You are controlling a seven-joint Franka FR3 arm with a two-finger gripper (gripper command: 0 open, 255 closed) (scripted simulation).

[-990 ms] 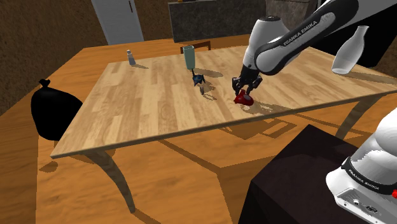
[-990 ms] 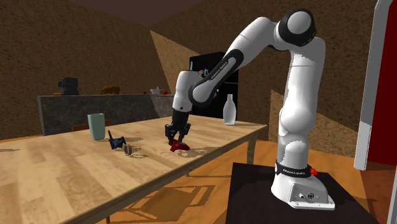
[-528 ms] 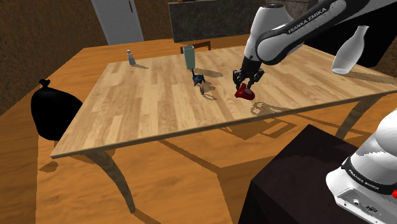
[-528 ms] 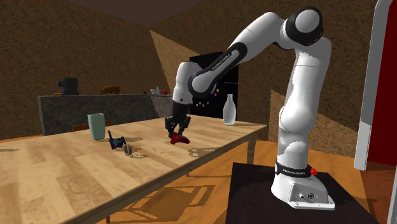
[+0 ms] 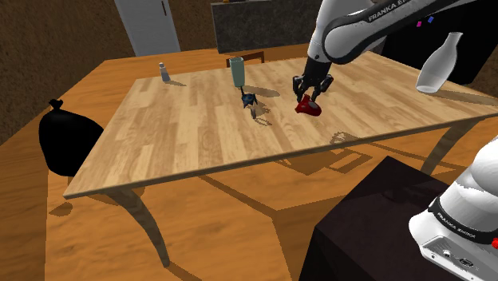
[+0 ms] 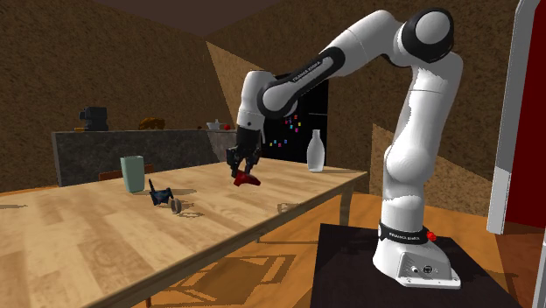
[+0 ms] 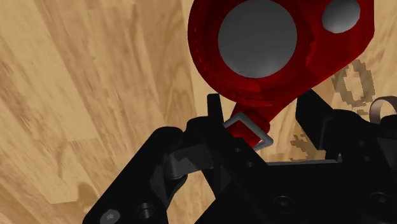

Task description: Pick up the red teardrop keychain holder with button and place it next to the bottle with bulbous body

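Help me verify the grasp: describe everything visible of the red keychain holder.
The red keychain holder is a glossy red teardrop with a large round grey button on its face, a smaller grey stud beside it, and a thin metal loop at its narrow end. The gripper is shut on that narrow end, so the body hangs below the fingers. In the second exterior view it hangs clear of the wooden table, touching nothing but the fingers.

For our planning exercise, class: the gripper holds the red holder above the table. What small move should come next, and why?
Probably carry the holder sideways toward the bottle, keeping height. The gripper is shut on it, it hangs clear of the table, and the bottle stands far off at the shoulder view's right.
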